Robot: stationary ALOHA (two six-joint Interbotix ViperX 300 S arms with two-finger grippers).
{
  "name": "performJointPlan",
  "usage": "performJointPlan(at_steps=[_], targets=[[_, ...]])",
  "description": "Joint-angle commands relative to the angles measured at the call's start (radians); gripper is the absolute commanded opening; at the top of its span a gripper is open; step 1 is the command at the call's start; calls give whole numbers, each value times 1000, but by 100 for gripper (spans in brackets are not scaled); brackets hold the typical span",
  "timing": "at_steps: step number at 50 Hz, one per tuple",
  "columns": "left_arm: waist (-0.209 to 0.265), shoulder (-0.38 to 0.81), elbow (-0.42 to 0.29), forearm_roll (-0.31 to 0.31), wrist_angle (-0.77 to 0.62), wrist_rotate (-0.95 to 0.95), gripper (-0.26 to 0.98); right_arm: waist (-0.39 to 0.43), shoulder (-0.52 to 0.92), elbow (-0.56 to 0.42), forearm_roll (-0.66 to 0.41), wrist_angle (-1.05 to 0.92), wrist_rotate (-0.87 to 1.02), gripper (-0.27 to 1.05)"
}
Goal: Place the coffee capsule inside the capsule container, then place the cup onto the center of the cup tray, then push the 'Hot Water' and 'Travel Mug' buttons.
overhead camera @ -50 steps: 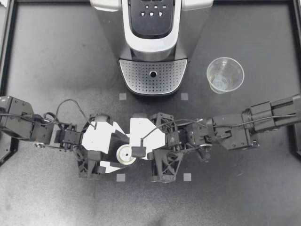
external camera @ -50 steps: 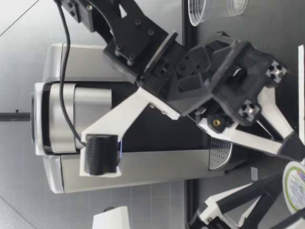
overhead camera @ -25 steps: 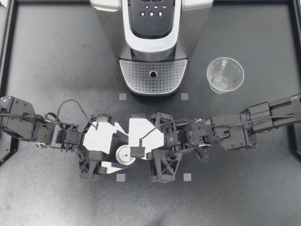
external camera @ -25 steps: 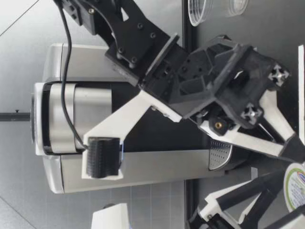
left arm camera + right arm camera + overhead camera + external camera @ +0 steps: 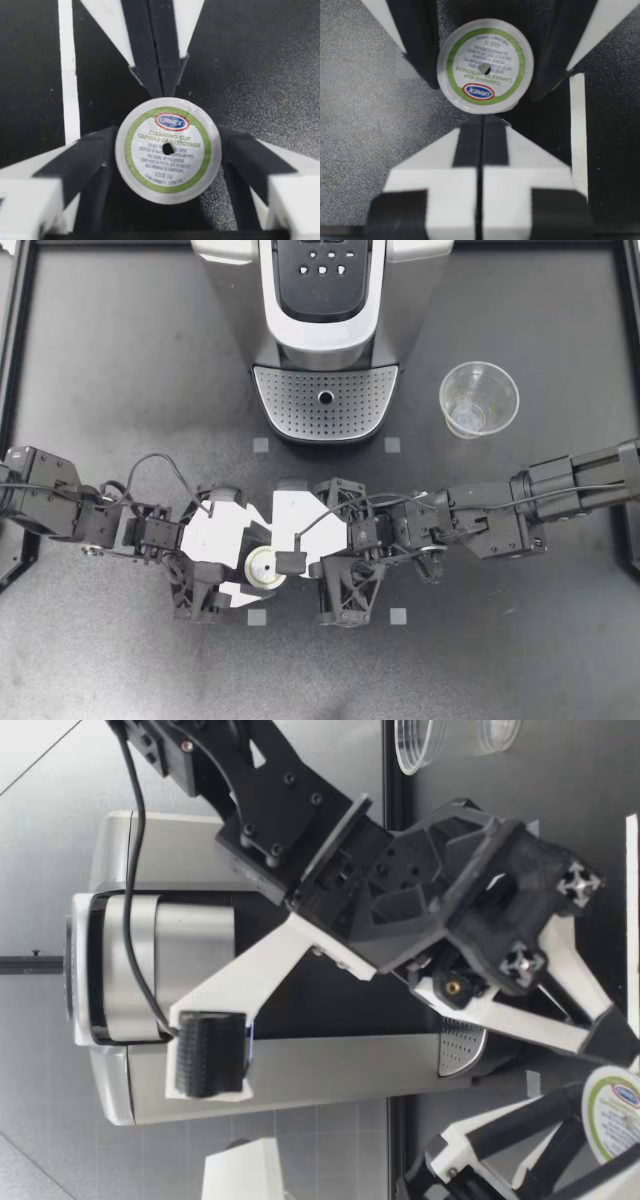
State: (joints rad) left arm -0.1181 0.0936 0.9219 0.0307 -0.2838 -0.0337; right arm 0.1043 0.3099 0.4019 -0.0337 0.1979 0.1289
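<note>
Top view: cup (image 5: 479,398) beside coffee machine (image 5: 325,335)

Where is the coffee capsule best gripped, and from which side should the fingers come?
Grip the coffee capsule on its round side wall, just under the flat lid, coming down from above with one finger on each opposite side. Its lid faces up, so the sides are free. My left gripper is closing on it this way.

We are seeing the coffee capsule (image 5: 264,566), its white lid with a green ring facing up, sitting between our left gripper's (image 5: 261,568) fingers, in front of the perforated cup tray (image 5: 290,400). The clear cup (image 5: 479,398) is standing upright to the tray's right.
</note>
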Motion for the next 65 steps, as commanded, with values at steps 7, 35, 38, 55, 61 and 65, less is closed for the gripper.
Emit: performJointPlan(at_steps=[7, 35, 38, 55, 61, 65], targets=[[5, -26, -11, -2, -6, -2, 58, 5, -23, -28, 0, 11, 3, 1], [2, -172, -8, -2, -6, -3, 54, -35, -370, 218, 9, -121, 91, 1], [0, -199, -11, -2, -6, -3, 54, -66, -422, 284, 15, -235, 120, 1], [0, -305, -18, -2, -8, -3, 54, -273, -529, 486, 57, -834, 152, 1], [0, -325, -15, -2, -8, -6, 54, -318, -520, 471, 57, -850, 127, 1], [0, -328, -15, -2, -8, -8, 54, -336, -515, 457, 57, -857, 106, 1]])
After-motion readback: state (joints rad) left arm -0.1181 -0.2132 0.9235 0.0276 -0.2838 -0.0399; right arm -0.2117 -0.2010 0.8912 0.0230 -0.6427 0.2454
